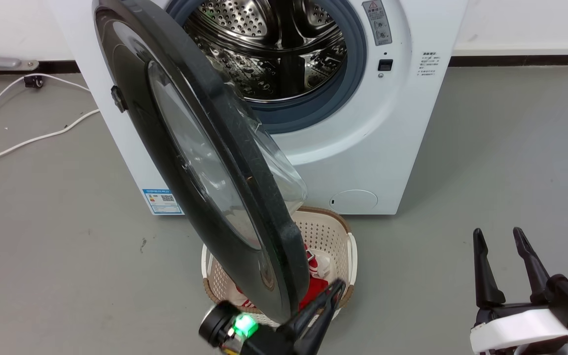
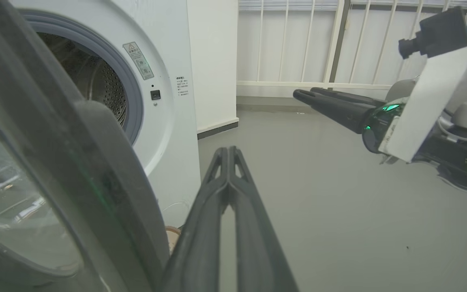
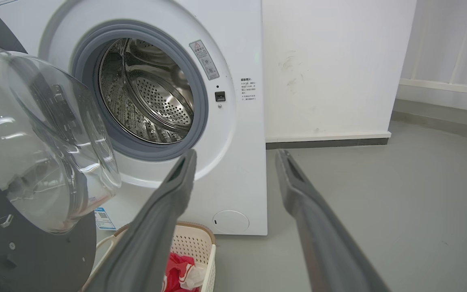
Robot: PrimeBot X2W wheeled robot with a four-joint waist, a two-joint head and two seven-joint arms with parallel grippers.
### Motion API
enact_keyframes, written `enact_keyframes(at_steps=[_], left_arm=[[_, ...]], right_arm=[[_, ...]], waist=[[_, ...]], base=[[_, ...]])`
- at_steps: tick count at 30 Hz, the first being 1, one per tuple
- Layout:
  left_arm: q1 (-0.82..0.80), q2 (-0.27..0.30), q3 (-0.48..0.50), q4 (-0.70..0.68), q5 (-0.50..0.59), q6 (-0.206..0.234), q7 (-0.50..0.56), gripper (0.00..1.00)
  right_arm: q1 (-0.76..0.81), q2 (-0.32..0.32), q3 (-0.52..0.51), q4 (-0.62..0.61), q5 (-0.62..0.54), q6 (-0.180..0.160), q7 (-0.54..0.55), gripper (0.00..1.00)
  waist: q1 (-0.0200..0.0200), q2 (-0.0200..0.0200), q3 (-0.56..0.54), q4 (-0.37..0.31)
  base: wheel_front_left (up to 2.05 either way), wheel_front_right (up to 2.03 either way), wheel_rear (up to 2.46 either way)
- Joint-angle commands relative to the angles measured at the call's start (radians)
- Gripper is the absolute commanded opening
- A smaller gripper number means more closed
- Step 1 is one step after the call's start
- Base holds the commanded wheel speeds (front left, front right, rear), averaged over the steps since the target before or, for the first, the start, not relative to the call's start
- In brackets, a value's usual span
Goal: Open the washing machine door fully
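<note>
Under the swung-out washing machine door (image 1: 190,148) sits a cream basket (image 1: 326,234)

Far centre, against wall (image 1: 520,19): washing machine (image 1: 363,148). Hinged at its left, swung out toward near: washing machine door (image 1: 200,162). On floor (image 1: 461,162) before washing machine, partly behind door's near edge: laundry basket (image 1: 336,231), clothes (image 1: 314,268) inside. Just beside door's near rim: left gripper (image 1: 337,287). Near right, well apart: right gripper (image 1: 498,234). Far left: cables (image 1: 27,140).

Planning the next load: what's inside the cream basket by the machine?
Red and white cloth lies in the basket. The open washing machine door covers its left part, so anything more there is hidden.
</note>
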Motion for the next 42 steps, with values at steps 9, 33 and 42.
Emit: enact_keyframes(at_steps=[9,33,42], left_arm=[[-0.14,-0.08,0.02,0.136,-0.026,0.019,-0.003,0.0],[-0.079,-0.083,0.129,0.153,-0.05,0.185,-0.001,0.0],[0.051,-0.077,0.161,0.063,-0.041,0.209,0.0,0.0]], right_arm=[[-0.031,0.001,0.015,0.02,0.011,0.0,0.0,1.0],[-0.015,0.001,0.033,0.063,0.056,0.0,-0.003,1.0],[0.004,0.002,0.032,0.078,0.071,0.0,-0.005,1.0]], waist=[[-0.0001,0.0,0.003,-0.017],[-0.0001,0.0,-0.005,-0.014],[-0.0001,0.0,-0.011,0.027]], base=[[0.0,0.0,0.0],[0.0,0.0,0.0],[0.0,0.0,0.0]])
